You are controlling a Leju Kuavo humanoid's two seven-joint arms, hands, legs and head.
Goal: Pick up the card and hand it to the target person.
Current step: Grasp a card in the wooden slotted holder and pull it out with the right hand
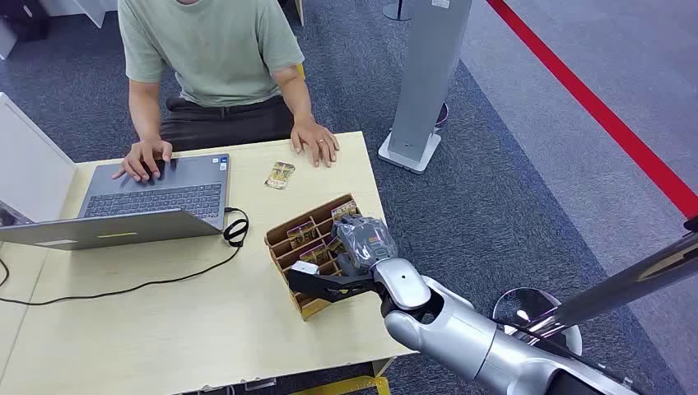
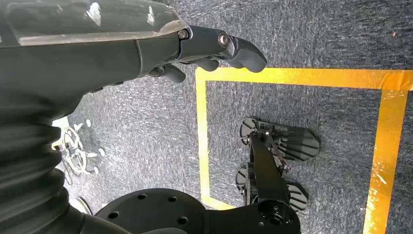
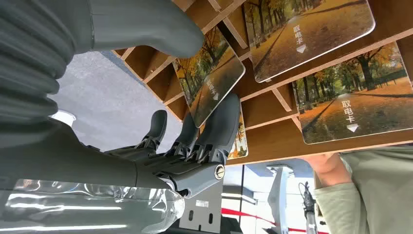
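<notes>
Right hand point(image 3: 195, 97) pinches card point(image 3: 214, 80), partly hidden | left hand point(image 2: 146, 44) empty

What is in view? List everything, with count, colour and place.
table: one, light wood, before the robot
laptop: one, grey, open, table's left part
cable: one, black, beside the laptop
card rack: one, brown wood, table's right edge
cards: several, autumn-tree print, in rack slots
loose card: one, on the table near the person
person: one, green shirt, seated opposite
pillar: one, grey, on the carpet
right hand: on the rack, pinching a card
left hand: hanging over the floor, holding nothing
</notes>
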